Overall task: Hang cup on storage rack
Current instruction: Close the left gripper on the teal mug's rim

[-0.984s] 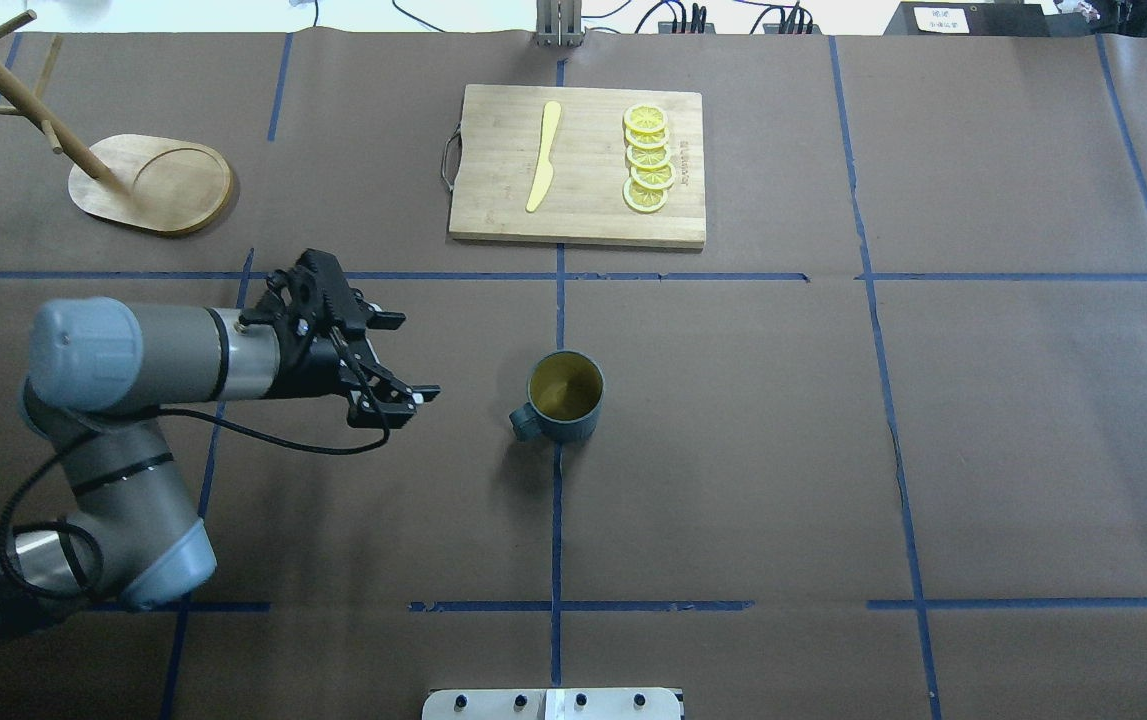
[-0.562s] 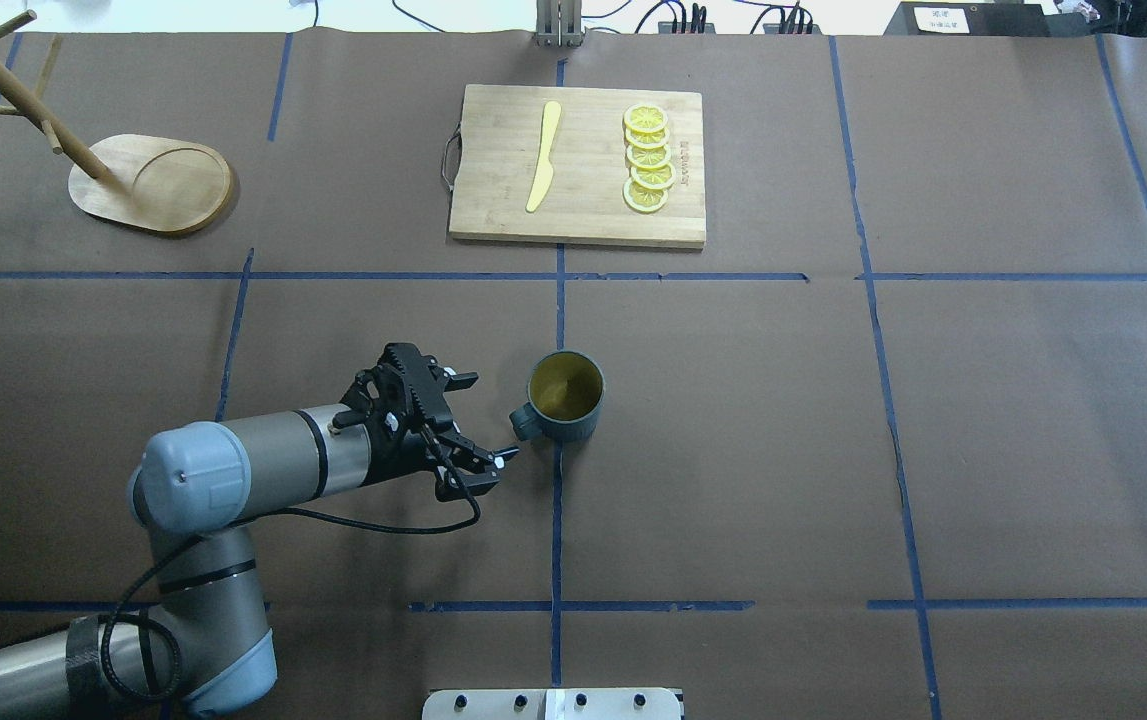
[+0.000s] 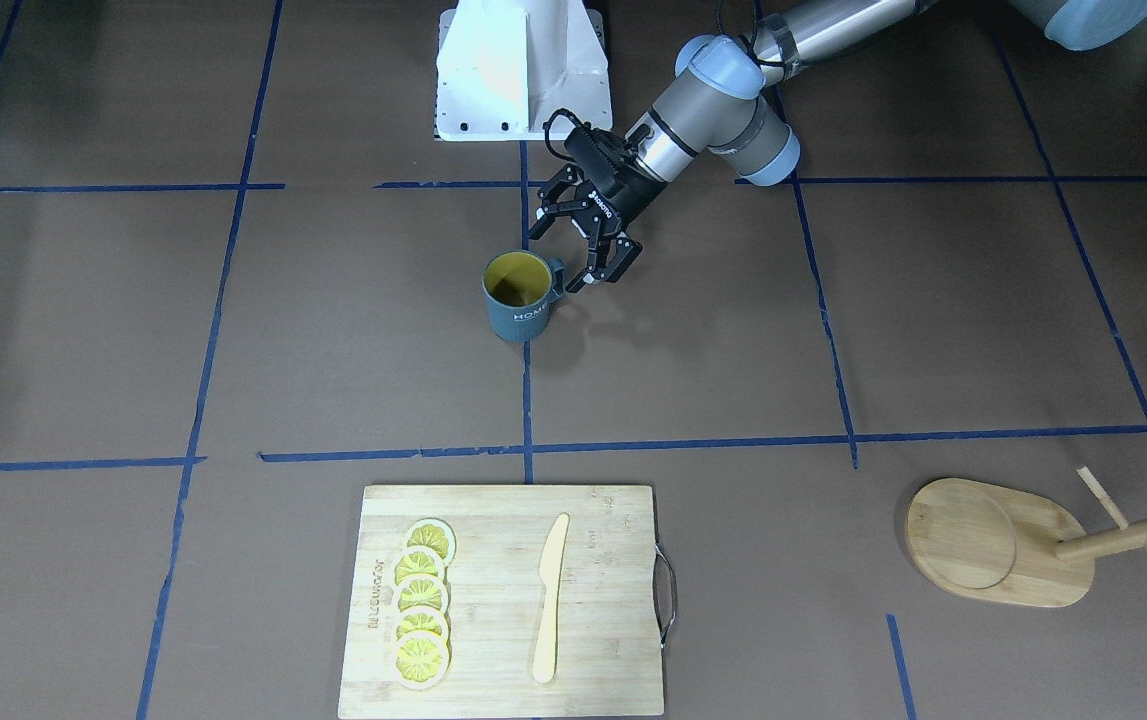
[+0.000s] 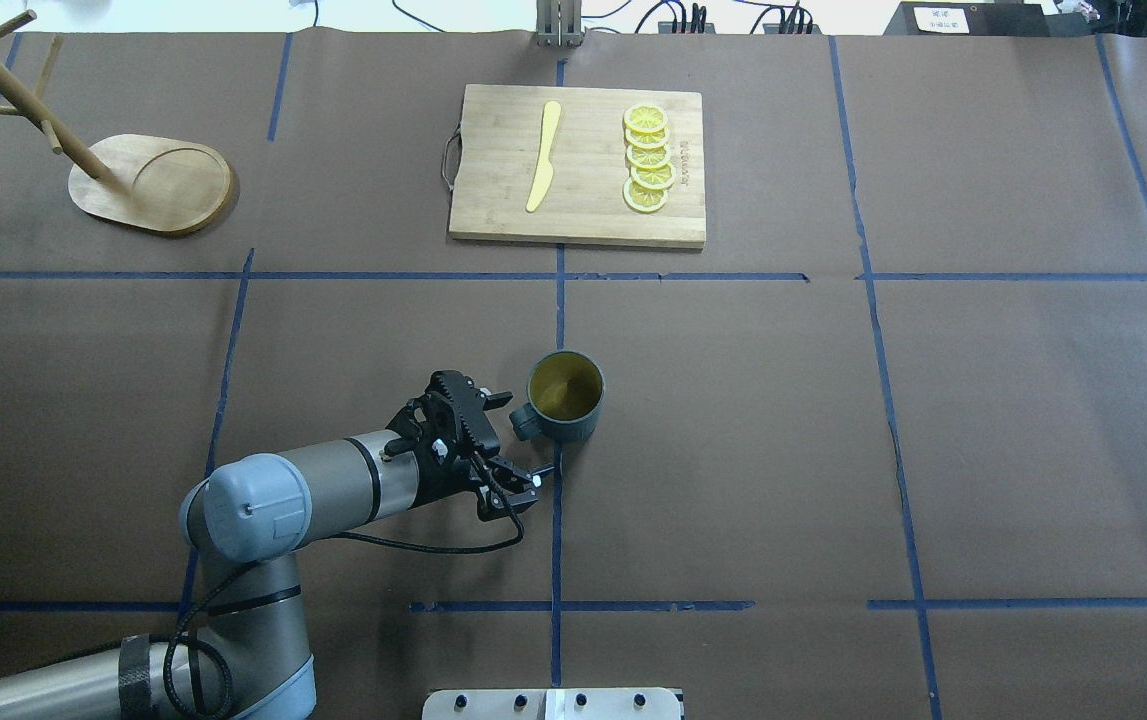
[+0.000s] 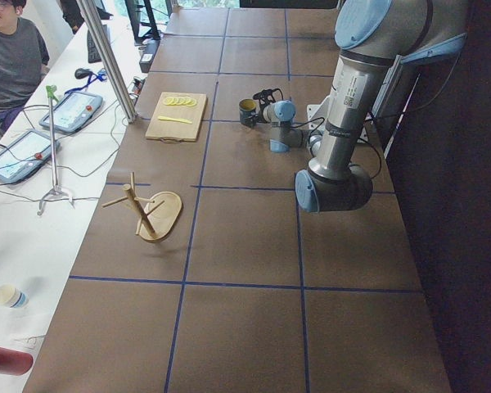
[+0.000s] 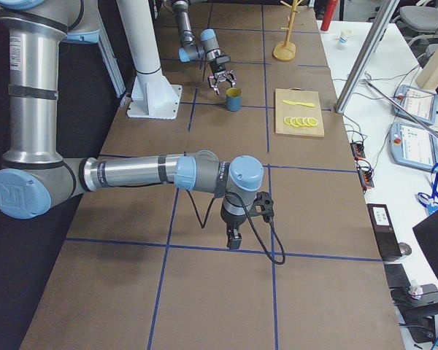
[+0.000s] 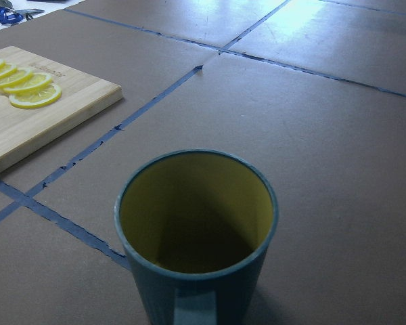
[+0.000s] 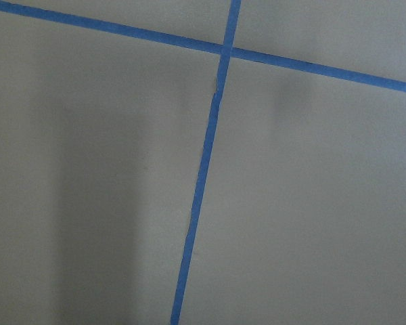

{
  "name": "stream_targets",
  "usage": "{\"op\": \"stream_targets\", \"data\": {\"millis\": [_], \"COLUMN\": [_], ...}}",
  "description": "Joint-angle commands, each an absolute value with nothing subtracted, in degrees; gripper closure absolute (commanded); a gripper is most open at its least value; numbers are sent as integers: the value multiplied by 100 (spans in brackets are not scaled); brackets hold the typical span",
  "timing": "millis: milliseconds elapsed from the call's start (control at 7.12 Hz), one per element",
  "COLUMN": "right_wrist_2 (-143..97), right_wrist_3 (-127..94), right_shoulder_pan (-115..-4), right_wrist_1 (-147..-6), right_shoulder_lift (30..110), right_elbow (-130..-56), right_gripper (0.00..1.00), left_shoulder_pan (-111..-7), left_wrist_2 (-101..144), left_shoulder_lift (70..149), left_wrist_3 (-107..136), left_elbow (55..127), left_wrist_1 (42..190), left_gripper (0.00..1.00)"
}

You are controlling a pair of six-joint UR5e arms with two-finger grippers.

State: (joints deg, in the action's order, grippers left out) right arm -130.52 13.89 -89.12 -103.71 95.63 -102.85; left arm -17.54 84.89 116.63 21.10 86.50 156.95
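The cup stands upright on the brown paper table, mouth up and yellow inside showing. Its loop handle sticks out sideways toward my left gripper, which is much the nearer of my two. That gripper comes in low from the handle side with its jaws wide. One finger is just beside the handle's far side and the other on its near side, so the loop sits about between them; I can't tell whether either one touches. My left wrist camera has the cup dead ahead, with the handle at the bottom edge. I judge a straight close on the handle is what comes next, and the grip will have to leave the loop free for a peg. My right gripper hangs well apart from the cup on its other side, and its jaws stand wide open. The storage rack is well off from the cup, beyond my left arm, with bare paper between. The cutting board lies past the cup, away from me.
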Motion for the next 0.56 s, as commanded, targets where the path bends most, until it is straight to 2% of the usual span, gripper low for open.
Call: {"op": "stream_targets", "data": {"millis": [0, 141, 281, 422], "right_wrist_2": [-13052, -13052, -13052, -13052], "right_wrist_3": [1389, 1389, 1389, 1389], "right_shoulder_pan": [-8912, -8912, -8912, -8912], "right_wrist_1": [-10371, -10371, -10371, -10371], "right_shoulder_lift": [9562, 9562, 9554, 9554], "right_elbow": [-10283, -10283, -10283, -10283], "right_gripper": [0, 0, 0, 0], "left_shoulder_pan": [-1749, -1749, -1749, -1749], "left_wrist_2": [8438, 8307, 8288, 8288], "left_shoulder_lift": [11812, 11856, 11848, 11848], "left_wrist_3": [2109, 2118, 2109, 2109], "left_elbow": [8430, 8403, 8385, 8289], "left_wrist_1": [15688, 15680, 15680, 15688], "left_gripper": [18, 34, 44, 46]}}
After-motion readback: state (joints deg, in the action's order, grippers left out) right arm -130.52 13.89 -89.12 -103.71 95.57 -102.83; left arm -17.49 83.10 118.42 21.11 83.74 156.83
